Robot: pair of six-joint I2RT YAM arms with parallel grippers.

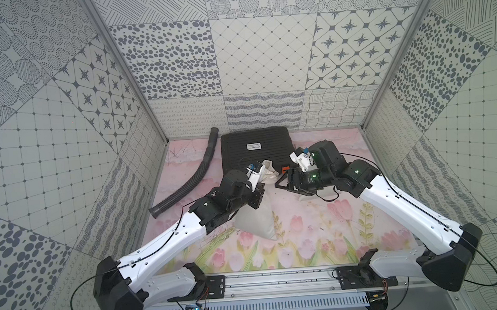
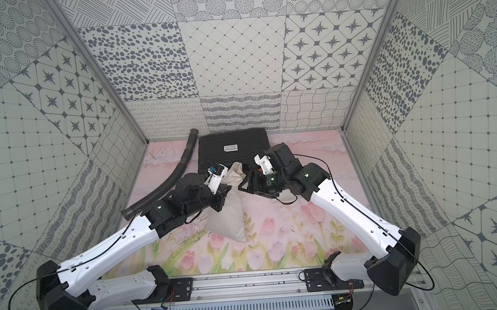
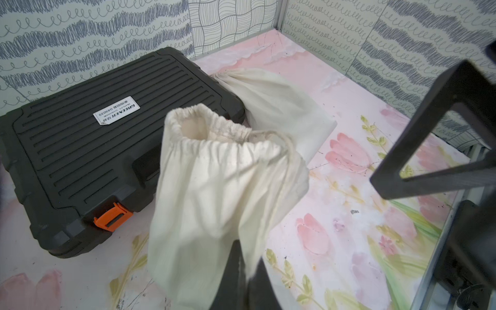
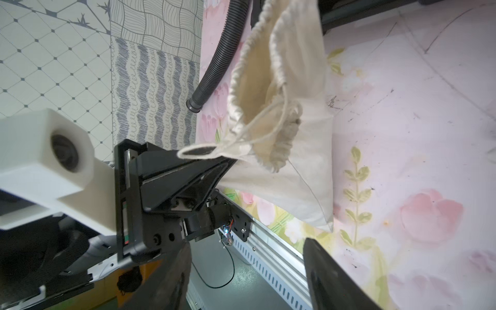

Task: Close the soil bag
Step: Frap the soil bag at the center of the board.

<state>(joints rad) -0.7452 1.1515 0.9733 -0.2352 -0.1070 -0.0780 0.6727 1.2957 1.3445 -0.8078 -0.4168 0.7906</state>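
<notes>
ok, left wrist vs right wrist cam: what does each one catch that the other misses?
Left wrist only: the black tool case with its orange latch, and a second cloth bag beside it.
Right wrist only: the corrugated hose and the left arm's white camera housing.
Both: the soil bag, mouth open, drawstring slack, its cloth pinched by the shut left gripper, on the floral mat.
</notes>
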